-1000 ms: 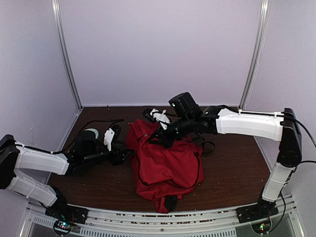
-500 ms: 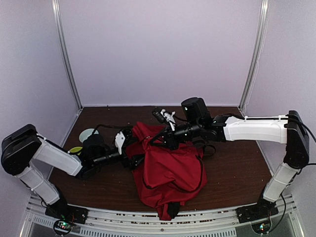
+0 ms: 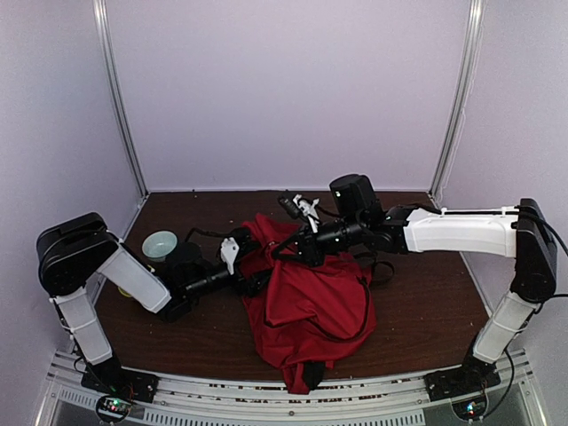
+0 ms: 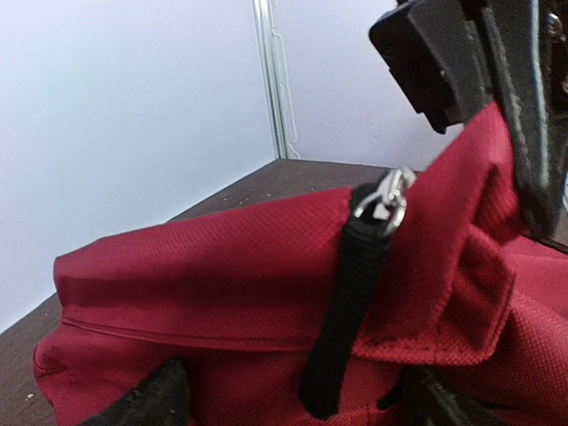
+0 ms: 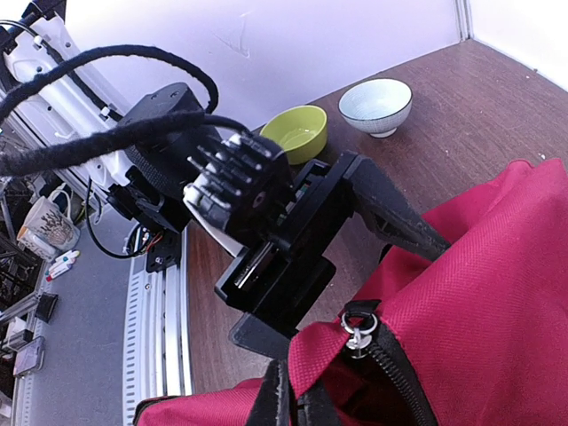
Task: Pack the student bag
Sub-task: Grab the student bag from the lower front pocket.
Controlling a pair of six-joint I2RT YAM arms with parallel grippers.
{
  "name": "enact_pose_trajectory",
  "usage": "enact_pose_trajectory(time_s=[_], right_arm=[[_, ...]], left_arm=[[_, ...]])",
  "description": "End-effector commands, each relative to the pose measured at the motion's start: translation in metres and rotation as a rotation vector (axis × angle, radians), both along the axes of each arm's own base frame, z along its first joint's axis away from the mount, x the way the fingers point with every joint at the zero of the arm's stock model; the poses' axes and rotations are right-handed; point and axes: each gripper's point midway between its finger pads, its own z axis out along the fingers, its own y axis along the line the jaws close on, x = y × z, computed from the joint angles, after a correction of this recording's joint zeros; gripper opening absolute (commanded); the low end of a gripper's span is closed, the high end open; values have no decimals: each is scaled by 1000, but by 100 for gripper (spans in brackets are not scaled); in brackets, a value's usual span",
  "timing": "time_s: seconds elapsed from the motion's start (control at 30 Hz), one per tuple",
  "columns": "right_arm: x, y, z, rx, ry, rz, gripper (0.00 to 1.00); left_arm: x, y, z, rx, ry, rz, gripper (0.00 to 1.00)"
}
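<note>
Student bag: interior hidden | white bowl beside green bowl

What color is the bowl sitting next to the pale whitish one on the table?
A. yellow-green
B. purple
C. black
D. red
A: the right wrist view shows a yellow-green bowl sitting right beside the whitish bowl.
</note>
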Motion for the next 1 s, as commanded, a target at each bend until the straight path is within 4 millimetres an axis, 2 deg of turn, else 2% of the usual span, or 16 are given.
enact_pose_trajectory(time_s=[0.0,0.07,0.13,0.17,0.33,0.43,0.53,0.63,0.7,0.8,0.9,0.97], right_arm=[[-11,2,58,150,-107,54,0],[-10,0,59,149,-111,45,0],[-9,-3,60,152,-113,39,0],[-7,-6,60,152,-114,32,0],[5,-19,55,126,-119,-32,0],[35,-37,40,16,-137,-190,0],[73,-71,14,-201,-148,-404,9],[89,-94,13,-343,-216,-481,18],[88,-99,24,-374,-249,-474,27],[71,-98,41,-375,-278,-385,38],[49,-89,66,-325,-364,-314,41],[31,-74,79,-274,-467,-256,42]], left_arm=[[12,-7,11,19,-43,22,68],[10,-4,17,-7,-60,26,36],[9,0,17,-12,-63,34,15],[8,2,16,-10,-59,36,0],[4,13,16,-24,-54,69,0],[-2,21,25,-52,-63,76,0],[-9,20,37,-36,-54,41,0],[-16,18,41,32,-17,9,0],[-20,20,49,89,-5,5,0],[-21,28,57,180,43,30,0],[-26,34,62,228,76,32,0],[-29,35,69,221,77,25,0]])
